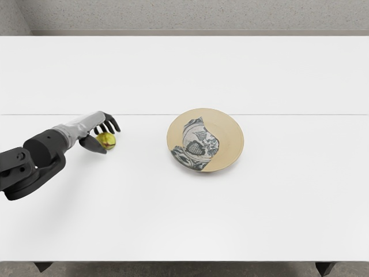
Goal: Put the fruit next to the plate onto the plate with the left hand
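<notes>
A small yellow-green fruit (108, 140) lies on the white table, well to the left of the plate. My left hand (102, 134) comes in from the left edge and is at the fruit, its dark fingers curled over the top and its thumb under the near side. Whether the fruit is lifted off the table I cannot tell. The tan plate (230, 130) with a grey-and-white pattern sits right of centre, with nothing on it.
The white table (184, 219) stretches across the whole view, with a seam line running across it behind the hand and plate. A grey wall stands beyond its far edge.
</notes>
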### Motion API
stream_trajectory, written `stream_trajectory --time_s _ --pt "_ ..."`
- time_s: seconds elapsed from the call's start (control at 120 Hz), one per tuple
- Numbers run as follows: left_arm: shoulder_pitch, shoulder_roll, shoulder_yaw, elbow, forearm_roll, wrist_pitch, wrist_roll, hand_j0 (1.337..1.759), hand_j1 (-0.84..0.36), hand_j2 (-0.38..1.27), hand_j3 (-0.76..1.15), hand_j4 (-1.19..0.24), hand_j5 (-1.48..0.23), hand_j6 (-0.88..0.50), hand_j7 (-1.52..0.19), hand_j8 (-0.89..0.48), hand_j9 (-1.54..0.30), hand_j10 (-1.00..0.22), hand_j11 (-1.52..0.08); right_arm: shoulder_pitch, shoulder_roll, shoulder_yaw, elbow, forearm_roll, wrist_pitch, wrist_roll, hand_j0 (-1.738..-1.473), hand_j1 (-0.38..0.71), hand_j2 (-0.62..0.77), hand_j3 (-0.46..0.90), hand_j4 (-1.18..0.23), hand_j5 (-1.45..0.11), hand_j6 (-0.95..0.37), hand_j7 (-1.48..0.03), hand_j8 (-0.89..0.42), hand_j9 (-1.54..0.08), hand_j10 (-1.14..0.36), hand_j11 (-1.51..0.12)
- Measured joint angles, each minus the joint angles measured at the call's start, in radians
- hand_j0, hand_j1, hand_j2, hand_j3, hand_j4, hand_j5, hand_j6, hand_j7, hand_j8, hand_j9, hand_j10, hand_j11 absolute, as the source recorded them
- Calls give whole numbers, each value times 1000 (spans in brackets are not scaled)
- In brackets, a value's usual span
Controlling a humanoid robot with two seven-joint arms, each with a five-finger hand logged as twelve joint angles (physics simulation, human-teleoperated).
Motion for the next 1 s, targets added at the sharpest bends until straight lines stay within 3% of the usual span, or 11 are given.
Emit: stream_trajectory --time_s 0.708,0.892,1.0 --pt "0 -7 13 0 2 1 2 1655 -293 282 0 -645 -773 -511 -792 -461 -817 -638 -821 0 0 0 0 0 0 0 -1658 -331 -3 0 -15 -20 -15 -20 -15 -20 -15 -20" --pt "0 -11 20 0 5 2 3 1654 -283 255 0 -678 -759 -511 -798 -472 -840 -638 -843 0 0 0 0 0 0 0 -1658 -331 -3 0 -15 -20 -15 -20 -15 -20 -15 -20" --pt "0 -12 25 0 7 2 3 1652 -256 144 0 -689 -758 -505 -800 -467 -853 -639 -854 0 0 0 0 0 0 0 -1658 -331 -3 0 -15 -20 -15 -20 -15 -20 -15 -20"
